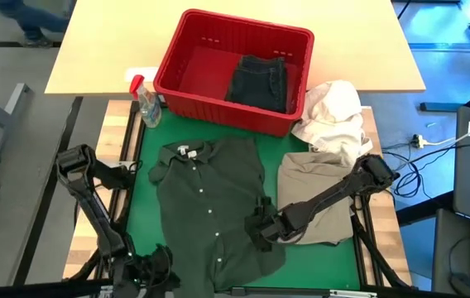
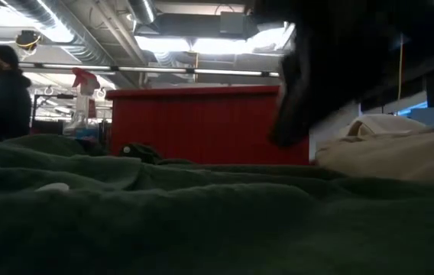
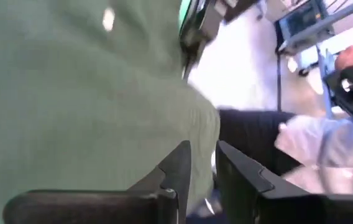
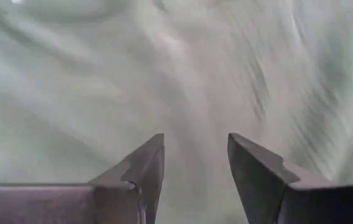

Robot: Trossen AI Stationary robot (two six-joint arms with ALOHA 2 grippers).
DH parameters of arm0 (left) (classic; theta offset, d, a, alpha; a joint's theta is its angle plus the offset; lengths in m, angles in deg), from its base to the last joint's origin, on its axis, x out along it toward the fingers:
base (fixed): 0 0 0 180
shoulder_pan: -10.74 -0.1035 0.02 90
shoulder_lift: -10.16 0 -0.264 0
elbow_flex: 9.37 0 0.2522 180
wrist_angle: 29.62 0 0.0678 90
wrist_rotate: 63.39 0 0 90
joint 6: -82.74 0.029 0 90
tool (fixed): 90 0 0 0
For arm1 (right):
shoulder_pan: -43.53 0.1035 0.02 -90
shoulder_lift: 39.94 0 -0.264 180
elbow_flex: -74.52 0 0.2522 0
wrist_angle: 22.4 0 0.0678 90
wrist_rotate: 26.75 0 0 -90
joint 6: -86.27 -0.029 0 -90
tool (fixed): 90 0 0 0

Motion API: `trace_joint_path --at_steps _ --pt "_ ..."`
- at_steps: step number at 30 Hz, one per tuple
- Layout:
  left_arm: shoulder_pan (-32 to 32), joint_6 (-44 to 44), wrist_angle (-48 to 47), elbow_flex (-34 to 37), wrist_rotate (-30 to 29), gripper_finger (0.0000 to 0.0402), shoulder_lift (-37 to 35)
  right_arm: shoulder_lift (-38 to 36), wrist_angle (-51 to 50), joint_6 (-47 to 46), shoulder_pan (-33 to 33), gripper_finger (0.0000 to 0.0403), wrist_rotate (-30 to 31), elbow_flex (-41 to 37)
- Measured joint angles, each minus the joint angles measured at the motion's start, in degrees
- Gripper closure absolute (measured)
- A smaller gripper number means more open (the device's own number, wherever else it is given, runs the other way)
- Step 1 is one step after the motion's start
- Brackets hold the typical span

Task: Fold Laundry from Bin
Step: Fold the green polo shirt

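Dark green shirt (image 1: 210,207) with small white buttons lies over my bright green mat (image 1: 148,141). Red bin (image 1: 187,45), ribbed sides; dark charcoal garment (image 1: 260,81) inside. Khaki-beige garment (image 1: 309,178), plain. White cloth bundle (image 1: 334,116). Clear spray bottle (image 1: 146,103), red top. Pale wood desk (image 1: 111,50). My arms: black.

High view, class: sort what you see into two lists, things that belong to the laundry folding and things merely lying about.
Belongs to the job:
dark green shirt
khaki garment
dark garment
white cloth bundle
red bin

Lying about:
spray bottle
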Motion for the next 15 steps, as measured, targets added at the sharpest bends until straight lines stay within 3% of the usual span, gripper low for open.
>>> trace_joint_path --at_steps 6,12,15 --pt "-2.94 8.70 5.56 0.04 0.10 0.0339 6.65 1.33 10.35 0.04 1.91 0.0226 -2.93 -0.59" --pt "-3.64 5.11 -0.89 -0.10 15.68 0.0340 11.74 4.83 7.09 -0.22 2.20 0.0226 -3.03 -2.40" --pt "-2.63 1.82 -5.54 -0.32 18.83 0.0340 11.18 4.93 2.60 -0.35 2.20 0.0226 -2.71 -3.08"
